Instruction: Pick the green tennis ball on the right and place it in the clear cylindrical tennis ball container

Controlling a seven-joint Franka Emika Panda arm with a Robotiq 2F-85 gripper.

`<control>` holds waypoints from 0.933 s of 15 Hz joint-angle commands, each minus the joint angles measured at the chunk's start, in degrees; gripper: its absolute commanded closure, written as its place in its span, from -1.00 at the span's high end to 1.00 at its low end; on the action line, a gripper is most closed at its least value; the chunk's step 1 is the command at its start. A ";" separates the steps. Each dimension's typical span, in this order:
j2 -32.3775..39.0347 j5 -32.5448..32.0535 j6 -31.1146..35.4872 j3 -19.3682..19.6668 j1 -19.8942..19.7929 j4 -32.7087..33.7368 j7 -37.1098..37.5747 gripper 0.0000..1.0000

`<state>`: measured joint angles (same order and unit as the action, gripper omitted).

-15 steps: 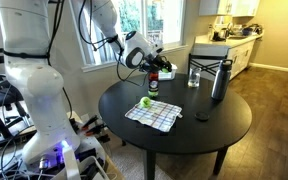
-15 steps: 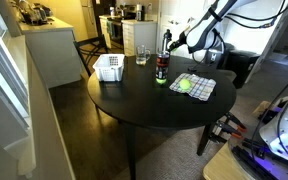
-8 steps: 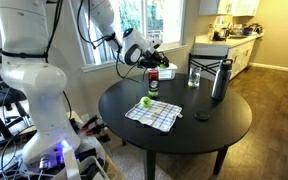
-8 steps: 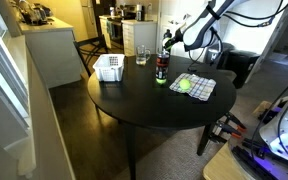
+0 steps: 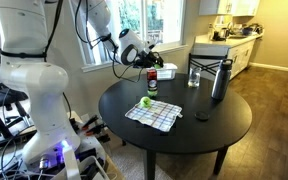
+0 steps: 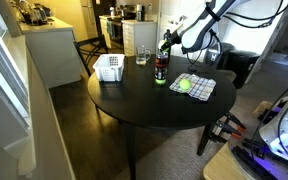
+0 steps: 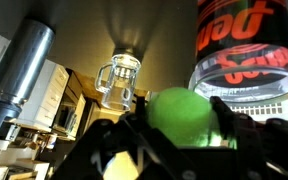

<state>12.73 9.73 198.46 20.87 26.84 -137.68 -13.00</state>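
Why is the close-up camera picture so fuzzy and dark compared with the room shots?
Wrist view: the green tennis ball sits so near the lens that it blurs, and glare behind the glass mug leaves the rest dim. In an exterior view, the window is bright with daylight.

In an exterior view we're back beside the robot's white base (image 5: 34, 90), looking across the round black table (image 5: 224, 125) toward the kitchen; in an exterior view set higher, we face the checked cloth (image 6: 194, 87) from the opposite side. Both share that tabletop, while the wrist view sits tight against the green ball.
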 commanded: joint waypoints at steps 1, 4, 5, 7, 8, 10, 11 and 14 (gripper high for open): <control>-2.01 0.25 0.00 0.85 2.36 -2.02 -0.60 -0.20; -1.94 0.63 -0.03 1.85 3.98 -1.75 -1.08 -0.20; -1.90 0.66 -0.03 2.21 4.48 -1.61 -1.12 -0.20; -1.91 0.67 -0.03 3.10 5.52 -1.62 -1.16 -0.20; -1.91 0.59 -0.03 3.45 5.95 -1.57 -1.07 -0.20; -2.12 0.28 -0.03 3.77 6.59 -1.99 -0.74 -0.20; -2.59 -0.09 -0.03 3.56 6.70 -2.60 -0.51 -0.20; -3.45 -0.47 -0.03 3.44 7.71 -3.42 -0.48 -0.20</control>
<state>12.29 9.70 198.43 23.82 33.12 -138.39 -12.99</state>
